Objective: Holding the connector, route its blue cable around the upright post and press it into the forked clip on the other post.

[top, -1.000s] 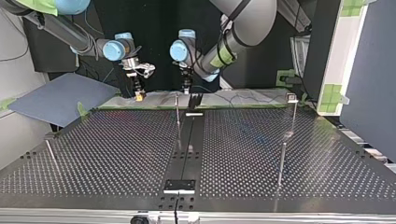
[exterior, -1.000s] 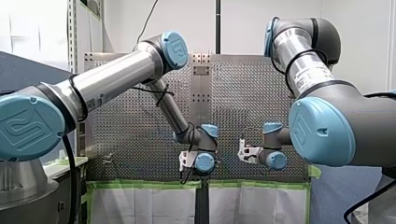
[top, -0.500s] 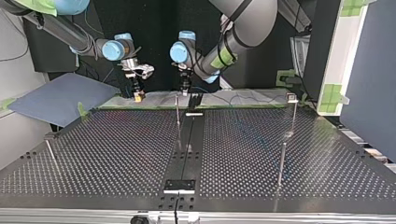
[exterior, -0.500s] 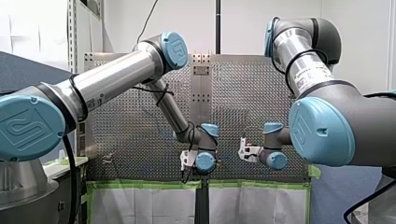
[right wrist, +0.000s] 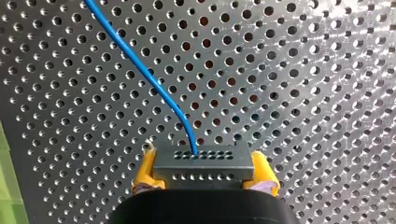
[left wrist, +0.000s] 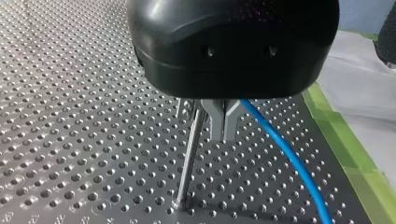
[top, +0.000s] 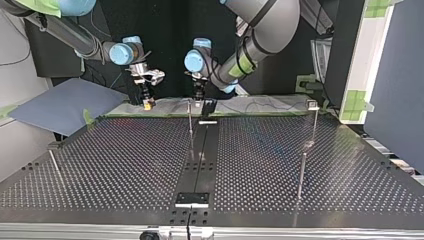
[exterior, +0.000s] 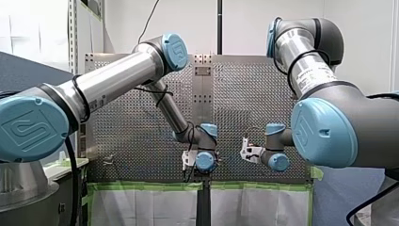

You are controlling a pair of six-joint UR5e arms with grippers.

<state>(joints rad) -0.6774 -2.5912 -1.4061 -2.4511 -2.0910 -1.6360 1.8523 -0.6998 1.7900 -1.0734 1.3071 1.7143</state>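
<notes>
Our right gripper (right wrist: 205, 171) clamps the dark perforated connector (right wrist: 203, 161); our left gripper (left wrist: 223, 133) pinches the thin blue cable (left wrist: 281, 144). We should keep it taut beside the slim metal post (left wrist: 191, 154).

place: robot lab | evidence: perforated panel (top: 125, 165), 2 industrial arms (exterior: 113, 80)

Cable (right wrist: 154, 88): showing blue
Connector (right wrist: 203, 163): showing dark grey
Pads (right wrist: 145, 169): showing yellow
Panel (right wrist: 303, 93): showing grey, dotted with holes

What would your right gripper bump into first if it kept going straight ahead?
Probably the holey upright panel. My right gripper, holding the connector, points straight at it, and only the blue cable crosses the space between.
</notes>
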